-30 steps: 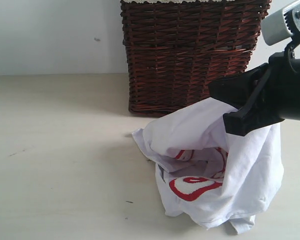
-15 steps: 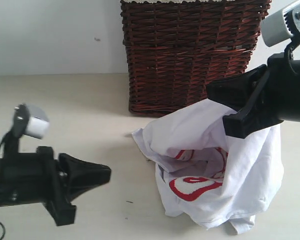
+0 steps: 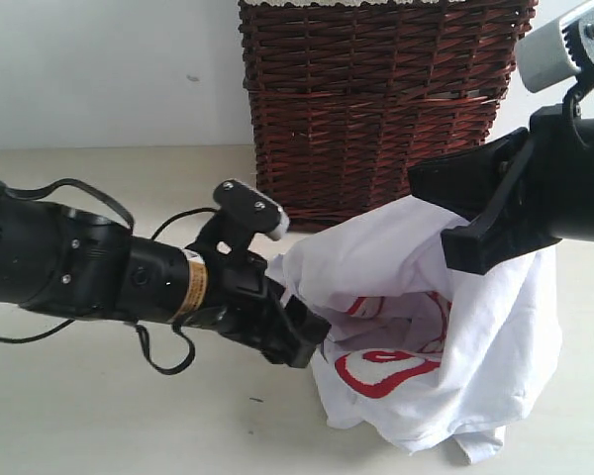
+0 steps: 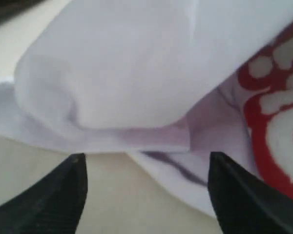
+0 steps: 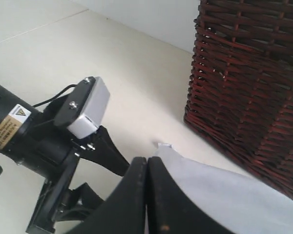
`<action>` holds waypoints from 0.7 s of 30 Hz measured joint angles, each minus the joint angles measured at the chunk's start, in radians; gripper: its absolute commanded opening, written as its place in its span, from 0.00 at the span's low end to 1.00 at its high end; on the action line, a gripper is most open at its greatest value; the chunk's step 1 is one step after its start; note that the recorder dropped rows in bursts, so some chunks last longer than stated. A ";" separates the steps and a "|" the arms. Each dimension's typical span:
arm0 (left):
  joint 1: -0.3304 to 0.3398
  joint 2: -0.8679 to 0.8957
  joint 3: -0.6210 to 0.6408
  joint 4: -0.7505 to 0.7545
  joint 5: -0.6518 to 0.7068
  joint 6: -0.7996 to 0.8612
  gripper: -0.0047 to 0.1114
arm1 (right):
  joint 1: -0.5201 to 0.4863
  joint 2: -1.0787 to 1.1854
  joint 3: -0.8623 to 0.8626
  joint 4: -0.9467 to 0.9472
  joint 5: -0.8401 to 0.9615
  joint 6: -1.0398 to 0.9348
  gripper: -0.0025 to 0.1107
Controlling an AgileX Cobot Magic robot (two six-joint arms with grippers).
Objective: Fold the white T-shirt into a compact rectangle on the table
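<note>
The white T-shirt (image 3: 426,336), with red-outlined lettering (image 3: 381,371), hangs bunched from my right gripper (image 3: 445,223), its lower part resting on the table (image 3: 99,416). That right gripper (image 5: 146,163) is shut, its fingers pressed together with white cloth (image 5: 224,190) running along one finger. My left gripper (image 3: 312,341) sits low at the shirt's lower left edge. It (image 4: 146,156) is open, with the black fingertips (image 4: 73,190) wide apart. A folded shirt edge (image 4: 136,78) lies just ahead of them and bare table (image 4: 127,204) lies between them.
A dark brown wicker basket (image 3: 376,99) stands right behind the shirt, also close by in the right wrist view (image 5: 254,83). The left arm's body and cable (image 3: 69,267) stretch across the left of the table. A pale wall rises at the back.
My left arm has come in from the left, reached the shirt's lower left edge, and its jaws have opened. The right gripper and the hanging shirt have stayed put.
</note>
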 measured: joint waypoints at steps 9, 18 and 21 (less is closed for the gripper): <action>-0.054 0.046 -0.104 0.397 0.005 -0.098 0.59 | 0.000 0.000 0.025 0.002 0.000 -0.003 0.02; -0.040 0.046 -0.104 0.514 0.264 -0.297 0.59 | 0.000 0.000 0.029 0.002 0.000 -0.006 0.02; -0.037 0.046 -0.104 0.514 0.341 -0.341 0.59 | 0.000 0.000 0.029 0.002 0.000 -0.006 0.02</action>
